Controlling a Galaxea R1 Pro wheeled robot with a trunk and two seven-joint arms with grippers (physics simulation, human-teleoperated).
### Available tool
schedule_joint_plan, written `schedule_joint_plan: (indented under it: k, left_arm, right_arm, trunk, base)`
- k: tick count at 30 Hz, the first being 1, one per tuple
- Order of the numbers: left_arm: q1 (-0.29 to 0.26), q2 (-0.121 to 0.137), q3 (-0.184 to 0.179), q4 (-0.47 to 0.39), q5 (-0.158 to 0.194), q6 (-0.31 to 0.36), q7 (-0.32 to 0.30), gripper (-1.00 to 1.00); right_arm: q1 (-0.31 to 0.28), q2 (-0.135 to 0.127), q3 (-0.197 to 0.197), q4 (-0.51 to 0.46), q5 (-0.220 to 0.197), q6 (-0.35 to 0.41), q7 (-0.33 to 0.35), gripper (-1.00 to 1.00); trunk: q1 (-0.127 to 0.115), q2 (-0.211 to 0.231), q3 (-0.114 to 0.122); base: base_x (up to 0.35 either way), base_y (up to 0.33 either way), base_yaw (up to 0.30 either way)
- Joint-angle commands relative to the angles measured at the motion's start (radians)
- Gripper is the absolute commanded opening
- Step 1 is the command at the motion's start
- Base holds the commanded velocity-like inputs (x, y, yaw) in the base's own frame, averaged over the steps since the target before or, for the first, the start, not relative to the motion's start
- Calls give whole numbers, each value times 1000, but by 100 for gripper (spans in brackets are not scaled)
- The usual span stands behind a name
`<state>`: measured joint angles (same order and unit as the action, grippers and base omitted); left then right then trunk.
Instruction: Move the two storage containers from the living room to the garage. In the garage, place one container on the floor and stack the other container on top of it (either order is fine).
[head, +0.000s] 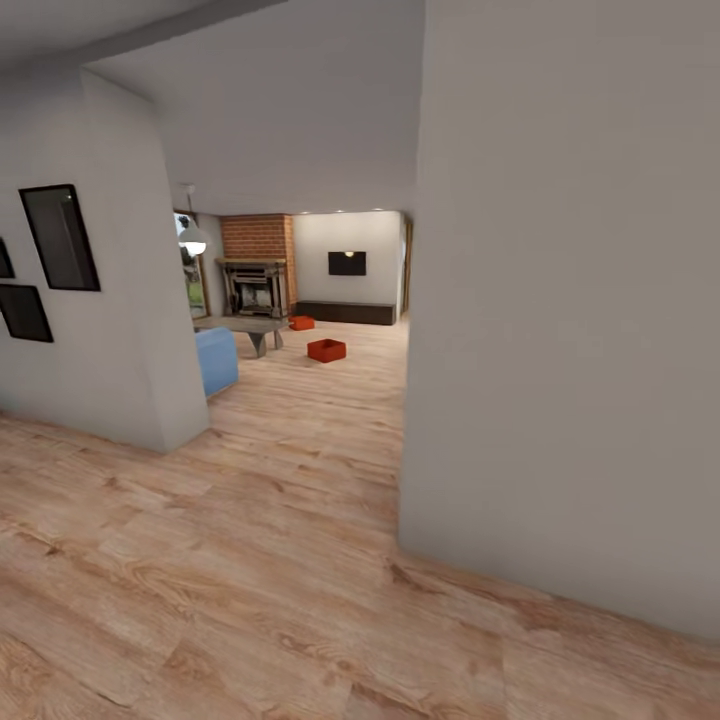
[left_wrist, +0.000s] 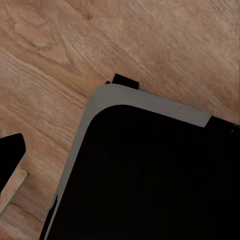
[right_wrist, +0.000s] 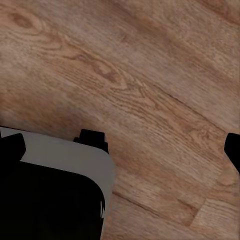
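Note:
Two orange-red storage containers stand on the light wood plank floor of the living room, far ahead through the doorway in the head view. The nearer container (head: 326, 350) sits in the open, and the farther container (head: 301, 322) lies beside the coffee table (head: 245, 328). Both wrist views look down at plank floor beside my dark base (left_wrist: 150, 175). My right gripper (right_wrist: 120, 147) is open, one black fingertip (right_wrist: 11, 146) at each side and nothing between. A black finger (left_wrist: 11, 155) of my left gripper sits at the picture's edge, spread wide and empty.
A pale wall (head: 560, 350) fills the right side with its corner close ahead, and another wall corner (head: 150, 330) with dark picture frames (head: 60, 237) stands left. Between them the passage leads past a blue sofa (head: 216, 360) toward the brick fireplace (head: 257, 265).

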<state>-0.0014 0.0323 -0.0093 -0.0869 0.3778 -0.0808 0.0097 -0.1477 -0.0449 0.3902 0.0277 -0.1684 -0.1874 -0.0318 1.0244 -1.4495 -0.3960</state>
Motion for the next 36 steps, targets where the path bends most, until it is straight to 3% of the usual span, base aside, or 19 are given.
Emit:
schedule_joint_plan:
  k: [1,16,36]
  left_arm:
    - [0,0,-1,-1,4,-2,1,100]
    - [0,0,-1,-1,4,-2,1,100]
    - [0,0,-1,-1,4,-2,1,100]
  right_arm:
    - [-1,0,9,3,-9,-6,-1,100]
    - [-1,-1,9,3,-8,-6,0,100]
    - [-1,2,9,3,-8,-6,6,100]
  trunk:
    - [1,-1,-1]
    - [1,-1,-1]
    - [1,-1,-1]
  base:
    - [326,73,269]
    - [326,73,260]
    - [326,44,20]
